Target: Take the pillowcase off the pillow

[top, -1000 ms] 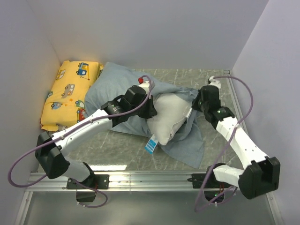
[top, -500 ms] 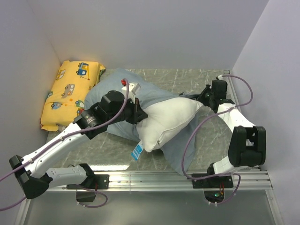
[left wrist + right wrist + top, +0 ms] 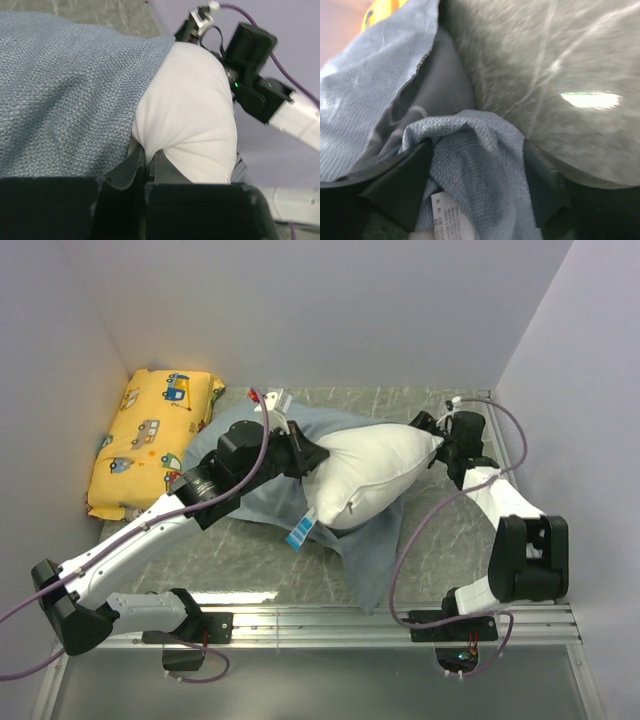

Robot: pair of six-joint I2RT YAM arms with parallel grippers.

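The white pillow (image 3: 372, 478) lies across the blue-grey pillowcase (image 3: 238, 435), most of it bare, its blue-white tag (image 3: 300, 533) hanging at the near edge. My left gripper (image 3: 312, 456) is shut on a pinch of the pillow's left end; in the left wrist view its fingertips (image 3: 147, 155) squeeze white pillow (image 3: 192, 115) fabric beside the pillowcase (image 3: 65, 90). My right gripper (image 3: 433, 440) sits at the pillow's right end. In the right wrist view its jaws (image 3: 475, 170) stand wide apart, open, with a loose bunch of pillowcase (image 3: 472, 150) and a white label (image 3: 452, 215) between them.
A yellow vehicle-print cushion (image 3: 150, 440) lies against the left wall. Pillowcase fabric trails toward the near rail (image 3: 375, 565). The marbled table (image 3: 200, 560) is closed in by walls at left, back and right. The right arm (image 3: 255, 75) is close behind the pillow.
My left gripper has carried the pillow up, baring more of it. The right arm shifted a little and its jaws have parted.
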